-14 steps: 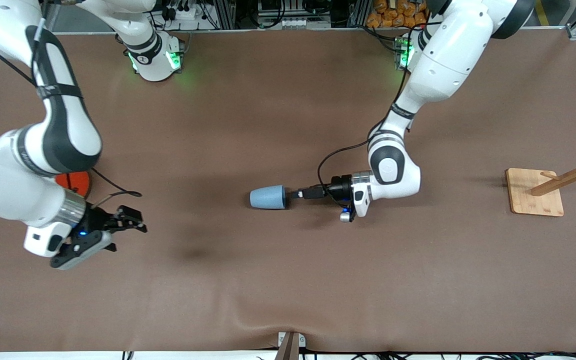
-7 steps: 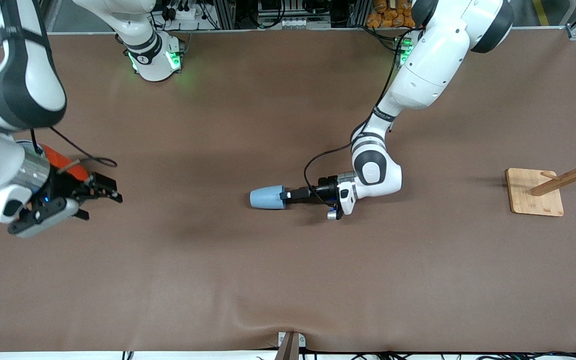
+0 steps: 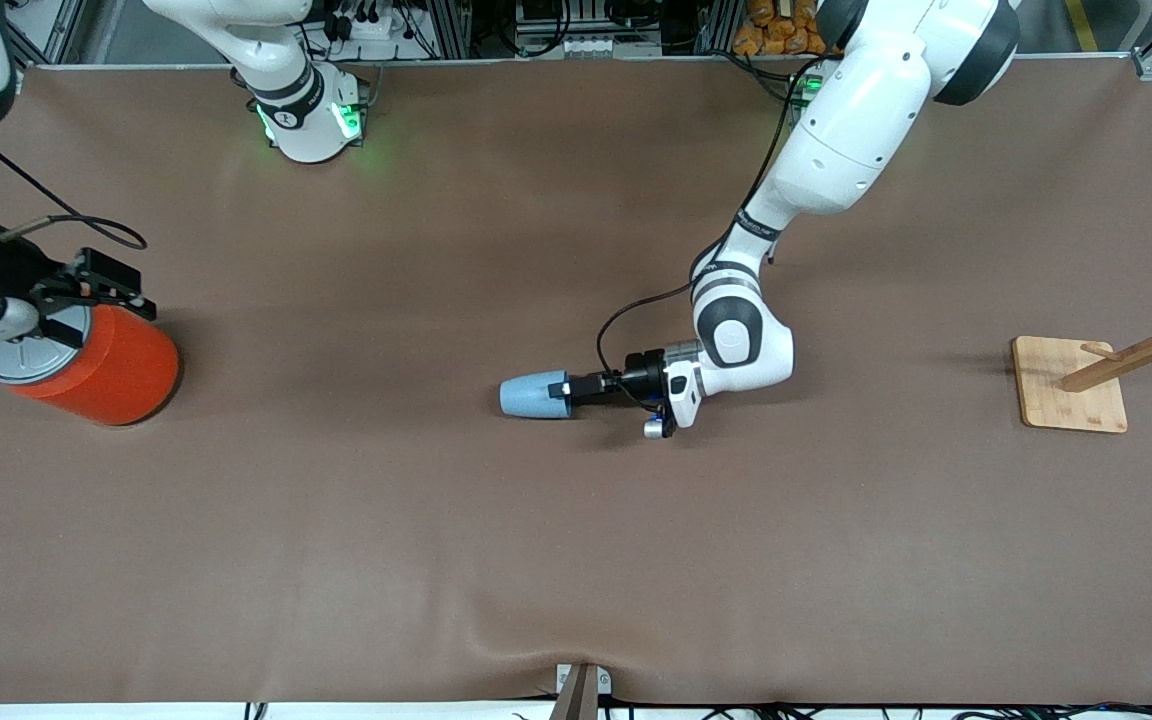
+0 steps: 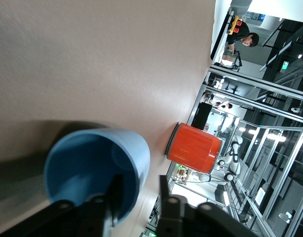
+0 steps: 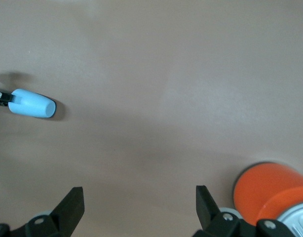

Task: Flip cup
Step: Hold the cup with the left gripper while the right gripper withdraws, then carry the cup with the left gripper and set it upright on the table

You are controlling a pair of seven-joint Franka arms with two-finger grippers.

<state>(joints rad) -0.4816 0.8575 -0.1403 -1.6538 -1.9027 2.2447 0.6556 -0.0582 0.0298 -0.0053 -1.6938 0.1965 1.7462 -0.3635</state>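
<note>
Front view
- Cup: small light-blue plastic tapered tumbler, on its side mid-table on the brown table cover, well clear of every edge; mouth toward the left arm's end.
- Left gripper: low at the cup's mouth, fingers straddling the rim wall, one inside and one outside. Closing on rim; can't tell if the pinch is firm yet.
- Right gripper: up in the air over the large orange cylindrical can w/ grey lid, near the table edge at the right arm's end. Fingers spread wide, nothing held. Arm moving.
- Wooden rack: square bamboo base w/ pegged post, near the edge at the left arm's end, well apart from the cup.

Left wrist view
- Cup: darker blue inside, mouth facing the cam; lies on the cover.
- Fingers: one black finger inside the mouth, the other just outside the wall.
- Orange can: upright, well apart from the cup.

Right wrist view
- Right gripper: both fingers wide apart, bare cover between them.
- Cup: on its side, well apart; left gripper tip at its mouth end.
- Orange can: just beside one finger, not touching as far as seen.
</note>
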